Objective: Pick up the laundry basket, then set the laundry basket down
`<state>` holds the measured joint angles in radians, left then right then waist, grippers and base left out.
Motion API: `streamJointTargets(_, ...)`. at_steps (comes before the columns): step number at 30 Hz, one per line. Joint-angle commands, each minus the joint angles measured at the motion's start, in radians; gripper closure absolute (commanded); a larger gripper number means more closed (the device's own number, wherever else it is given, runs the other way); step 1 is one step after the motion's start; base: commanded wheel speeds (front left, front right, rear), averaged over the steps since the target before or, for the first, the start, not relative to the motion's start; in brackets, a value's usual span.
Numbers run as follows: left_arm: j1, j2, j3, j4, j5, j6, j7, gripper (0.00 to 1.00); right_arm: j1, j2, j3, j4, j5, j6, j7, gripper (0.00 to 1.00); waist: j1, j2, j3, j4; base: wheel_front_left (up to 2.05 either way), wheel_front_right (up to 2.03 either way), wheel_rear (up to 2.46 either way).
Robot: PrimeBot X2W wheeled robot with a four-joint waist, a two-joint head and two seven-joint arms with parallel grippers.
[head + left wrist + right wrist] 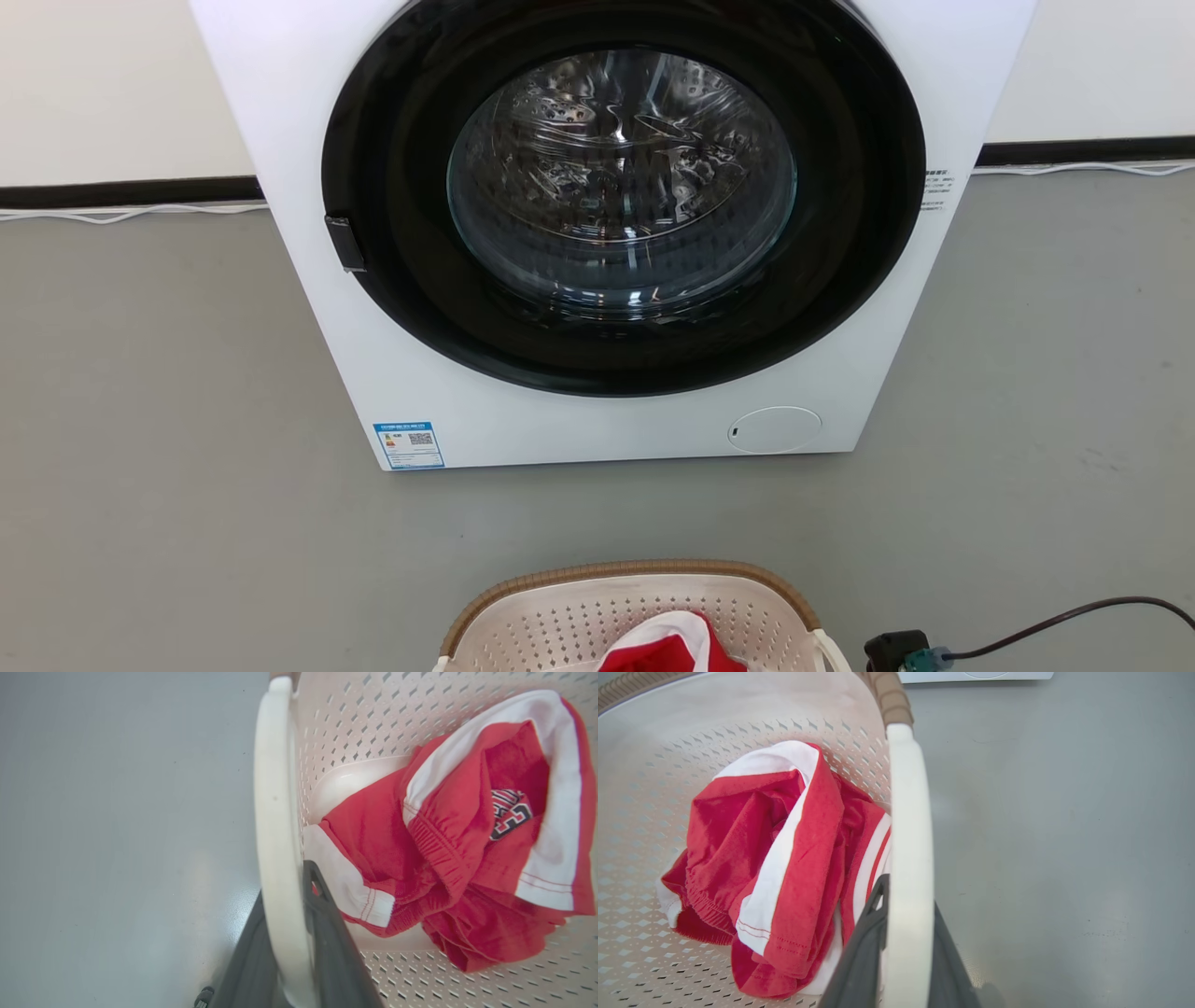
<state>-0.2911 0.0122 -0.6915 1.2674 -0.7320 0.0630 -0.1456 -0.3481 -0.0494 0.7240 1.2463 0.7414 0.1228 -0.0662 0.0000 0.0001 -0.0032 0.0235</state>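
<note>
The laundry basket (625,571) is a cream perforated tub with a brown woven-look rim, seen at the bottom middle of the head view on or just above the grey floor. A crumpled red and white garment (448,858) lies inside it. In the left wrist view my left gripper (287,891) is shut on one white loop handle (275,812), with a dark finger on each side of it. In the right wrist view my right gripper (908,900) is shut the same way on the other white handle (909,826). The garment (775,858) lies just inside that handle.
A white front-loading washing machine (392,373) with its round dark door (621,187) shut stands on the floor just beyond the basket. A white cable (131,215) runs along the wall's base. A dark fitting with a black cable (1074,616) sits right of the basket.
</note>
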Motion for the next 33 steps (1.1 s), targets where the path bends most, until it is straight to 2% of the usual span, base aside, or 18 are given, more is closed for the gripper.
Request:
streamJointTargets(1,-0.017,0.038,0.017,0.003,-0.005,0.018,-0.020,1.00,-0.005,-0.001,0.027,-0.006,0.008,0.008,-0.018,1.00,0.0000,-0.0001,0.000,0.000,0.00,0.00,0.00)
streamJointTargets(22,-0.025,0.038,-0.021,0.003,-0.038,0.023,-0.030,1.00,-0.028,-0.001,0.085,0.005,0.077,0.008,-0.045,1.00,0.0000,-0.0001,0.014,0.000,0.00,0.00,0.00)
streamJointTargets(33,-0.102,0.038,-0.035,-0.015,-0.058,0.036,-0.042,1.00,-0.116,-0.001,0.104,0.019,0.098,0.008,-0.068,1.00,0.0000,-0.0001,0.131,0.010,0.00,0.00,0.00)
